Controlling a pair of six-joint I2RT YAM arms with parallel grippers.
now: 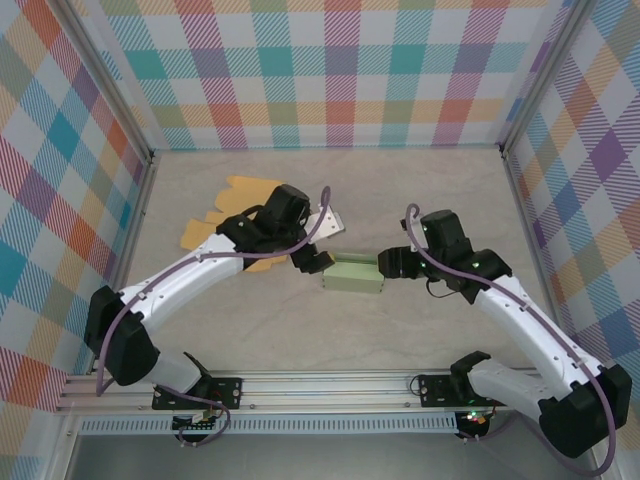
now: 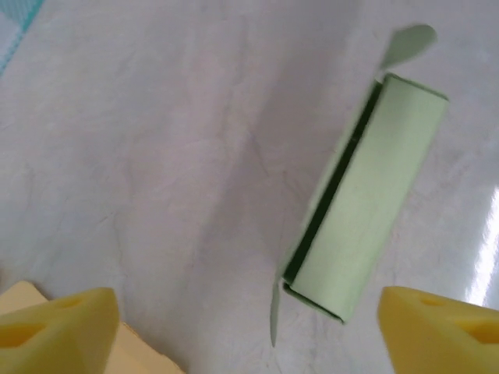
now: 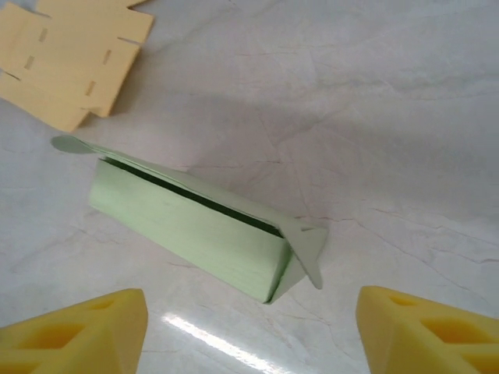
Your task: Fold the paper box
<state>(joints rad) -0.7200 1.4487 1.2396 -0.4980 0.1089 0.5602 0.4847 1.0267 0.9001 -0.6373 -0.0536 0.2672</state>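
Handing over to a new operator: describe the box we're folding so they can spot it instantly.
On the pale table, look between the left gripper and the right gripper. The paper box lies there, a long pale green block with loose end flaps; the cardboard sheet farther back is yellow and flat.

The paper box (image 1: 352,273) is showing pale green, with a dark green gap along its top. Toward the table's (image 1: 450,190) far-left corner, a flat card sheet (image 1: 240,190) is showing mustard yellow. The table is showing marbled grey-white, and the walls (image 1: 330,70) are showing pastel plaid.
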